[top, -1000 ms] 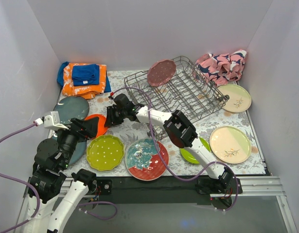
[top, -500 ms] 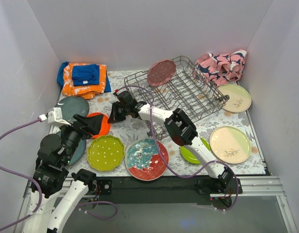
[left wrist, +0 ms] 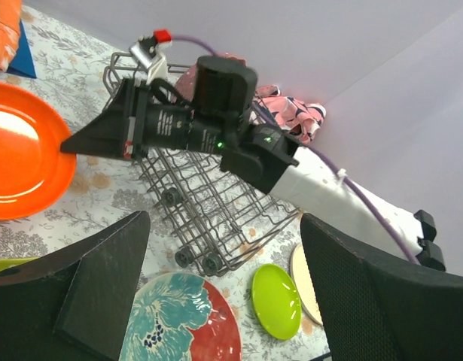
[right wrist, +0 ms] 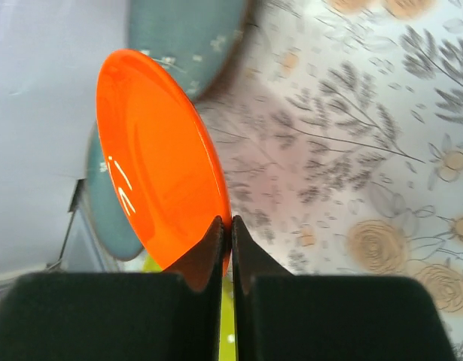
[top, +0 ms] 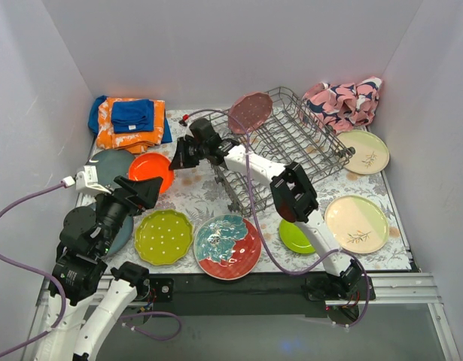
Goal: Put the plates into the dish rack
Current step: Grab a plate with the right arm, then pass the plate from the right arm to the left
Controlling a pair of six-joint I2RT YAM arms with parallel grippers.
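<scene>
My right gripper [top: 175, 159] is shut on the rim of the orange plate [top: 148, 170], holding it tilted above the mat, left of the dish rack [top: 291, 147]. In the right wrist view the fingers [right wrist: 216, 241] pinch the orange plate's [right wrist: 152, 150] edge. In the left wrist view the right gripper [left wrist: 71, 144] holds the orange plate [left wrist: 20, 162] to the left of the rack [left wrist: 208, 203]. A pink dotted plate [top: 250, 113] stands in the rack. My left gripper [top: 144, 192] is open and empty, just near of the orange plate.
On the mat lie slate-blue plates [top: 107, 162], a yellow-green dotted plate [top: 163, 236], a red-teal floral plate [top: 227, 246], a lime plate [top: 299, 238] and two cream plates [top: 357, 223]. Folded orange-blue cloths [top: 129, 122] lie far left, a pink patterned cloth [top: 344, 101] far right.
My right gripper has carried the orange plate up and toward the far side, away from my left gripper. The left arm has barely moved.
</scene>
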